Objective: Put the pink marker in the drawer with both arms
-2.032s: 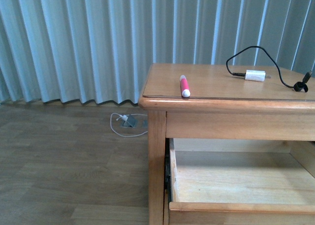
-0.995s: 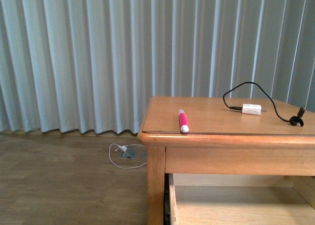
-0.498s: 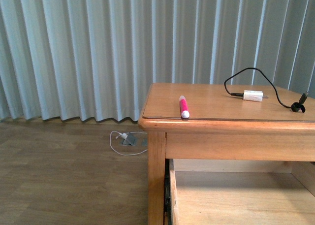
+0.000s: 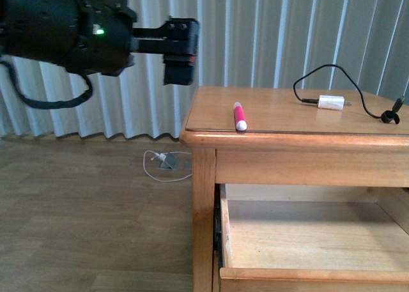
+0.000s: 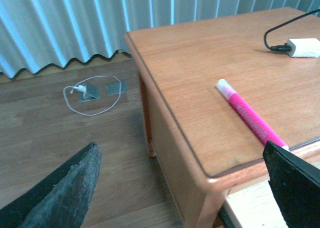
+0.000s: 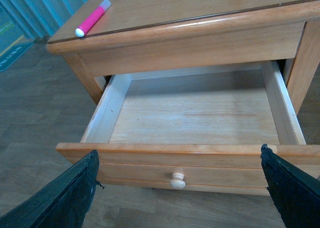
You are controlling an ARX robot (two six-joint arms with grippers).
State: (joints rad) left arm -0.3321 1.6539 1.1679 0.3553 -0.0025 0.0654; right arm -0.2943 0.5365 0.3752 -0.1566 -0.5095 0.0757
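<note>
The pink marker [image 4: 239, 116] lies on the wooden table top [image 4: 287, 113] near its front left edge, white cap toward the front. It also shows in the left wrist view [image 5: 250, 118] and the right wrist view [image 6: 92, 18]. The drawer [image 4: 307, 276] below the top is pulled out, and its pale inside is bare [image 6: 200, 108]. Its round knob [image 6: 177, 180] faces my right gripper [image 6: 178, 153], which is open in front of the drawer front. My left gripper [image 4: 182, 52] is open and empty, in the air left of the table [image 5: 180, 148], apart from the marker.
A white charger block [image 4: 331, 101] with a black cable [image 4: 319, 68] lies at the back right of the table top. A white cable loop [image 4: 160, 164] and a grey plate lie on the wood floor by the curtain [image 4: 268, 30].
My left arm has come into the front view from the upper left, toward the table. The view has tipped down and shows more of the drawer. The marker has not moved.
</note>
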